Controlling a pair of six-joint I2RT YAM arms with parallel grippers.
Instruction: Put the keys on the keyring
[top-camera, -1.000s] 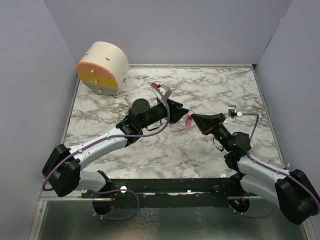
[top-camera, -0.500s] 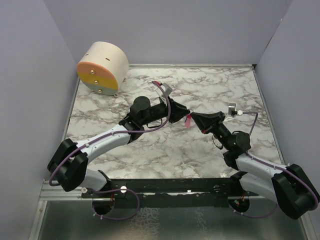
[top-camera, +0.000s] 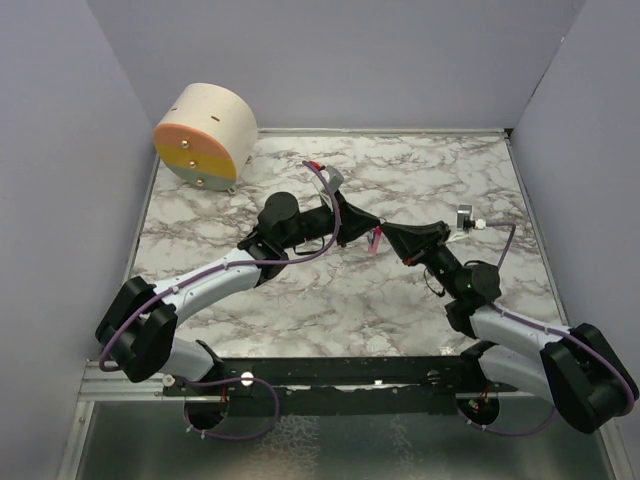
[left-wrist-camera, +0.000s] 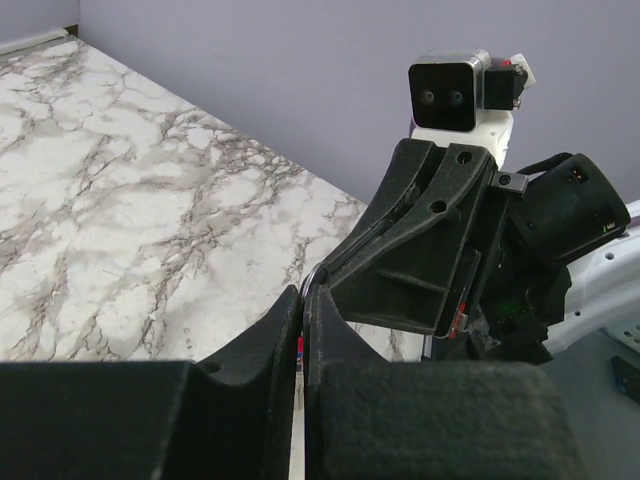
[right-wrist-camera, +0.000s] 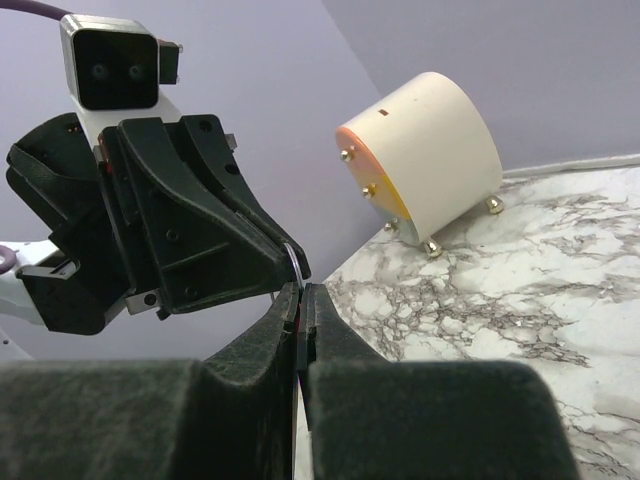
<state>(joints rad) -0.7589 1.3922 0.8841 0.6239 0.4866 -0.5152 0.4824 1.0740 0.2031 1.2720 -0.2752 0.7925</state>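
Above the marble table, left tool and right tool both pinch narrowly onto the thin metal keyring.

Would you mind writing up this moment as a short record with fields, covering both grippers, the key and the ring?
left gripper: fingers nearly together, tip to tip with the right gripper; a red sliver shows in the gap; it grips the keyring
right gripper: shut on the keyring
key: pink-red, below the two tips
keyring: thin metal loop where the tips meet; blue tag not visible
table: marble pattern
cream cylinder: far left corner, on small feet
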